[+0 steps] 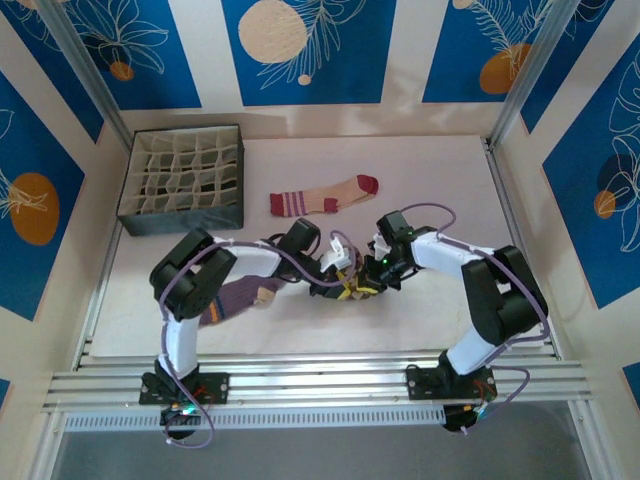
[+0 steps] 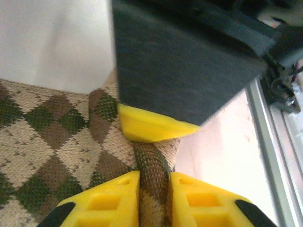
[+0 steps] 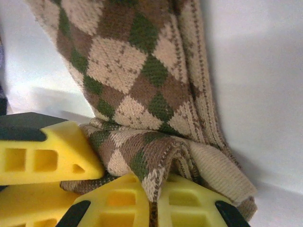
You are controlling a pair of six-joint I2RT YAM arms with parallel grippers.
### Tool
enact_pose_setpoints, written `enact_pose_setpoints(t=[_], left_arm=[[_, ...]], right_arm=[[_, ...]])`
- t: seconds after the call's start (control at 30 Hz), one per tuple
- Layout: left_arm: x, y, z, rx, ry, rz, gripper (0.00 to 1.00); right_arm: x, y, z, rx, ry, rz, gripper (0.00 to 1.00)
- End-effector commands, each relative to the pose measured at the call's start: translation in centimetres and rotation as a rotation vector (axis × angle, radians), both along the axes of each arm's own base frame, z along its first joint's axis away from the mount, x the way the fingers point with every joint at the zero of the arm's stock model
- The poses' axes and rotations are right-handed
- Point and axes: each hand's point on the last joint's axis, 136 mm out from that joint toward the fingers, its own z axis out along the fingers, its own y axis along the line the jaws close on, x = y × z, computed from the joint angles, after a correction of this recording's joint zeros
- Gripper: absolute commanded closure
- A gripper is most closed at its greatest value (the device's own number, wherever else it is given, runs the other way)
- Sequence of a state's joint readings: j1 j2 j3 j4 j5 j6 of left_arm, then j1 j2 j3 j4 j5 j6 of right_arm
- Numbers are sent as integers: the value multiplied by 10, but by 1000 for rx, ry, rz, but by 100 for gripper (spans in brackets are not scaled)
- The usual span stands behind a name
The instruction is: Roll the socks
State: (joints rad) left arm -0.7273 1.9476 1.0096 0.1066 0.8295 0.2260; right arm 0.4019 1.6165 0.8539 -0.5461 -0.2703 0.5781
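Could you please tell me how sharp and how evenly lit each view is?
Top external: evenly lit, soft shadows, argyle sock too small for detail. Left wrist: weave crisp near the left pincer, table washed pinkish. Right wrist: knit sharp, soft shadow on the white table beside it.

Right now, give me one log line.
argyle sock: partly folded | left jaws: shut on it | right jaws: shut on it | striped sock: apart
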Motion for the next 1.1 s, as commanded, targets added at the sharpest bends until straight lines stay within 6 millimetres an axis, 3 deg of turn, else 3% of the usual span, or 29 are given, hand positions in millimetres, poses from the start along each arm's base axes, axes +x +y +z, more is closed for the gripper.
enact_pose_setpoints(t=[0.0,0.23,0.4,0.67,0.9,0.97,1.0,1.07], left_arm=[[4,8,-1,13,-173,27,77],[-4,6,24,-59,-612,42,66],[-3,2,18,45,-897,73,58],[1,-1,14,95,-1057,133,53],[-13,-6,-7,131,-1012,47,54],[-15,-8,-13,138,-982,31,57],[-17,-9,-17,147,-962,16,64],[-20,-11,-23,174,-912,-14,95]], right_arm=[[-20,-22,-28,-141,120,-23,99],[-21,-19,-29,-150,134,-12,100],[-21,-17,-29,-152,143,0,100],[-23,-17,-29,-158,152,10,100],[-26,-17,-28,-151,161,9,100],[-26,-17,-27,-152,161,11,100],[-26,-17,-26,-152,159,13,100],[-26,-18,-25,-168,153,18,97]])
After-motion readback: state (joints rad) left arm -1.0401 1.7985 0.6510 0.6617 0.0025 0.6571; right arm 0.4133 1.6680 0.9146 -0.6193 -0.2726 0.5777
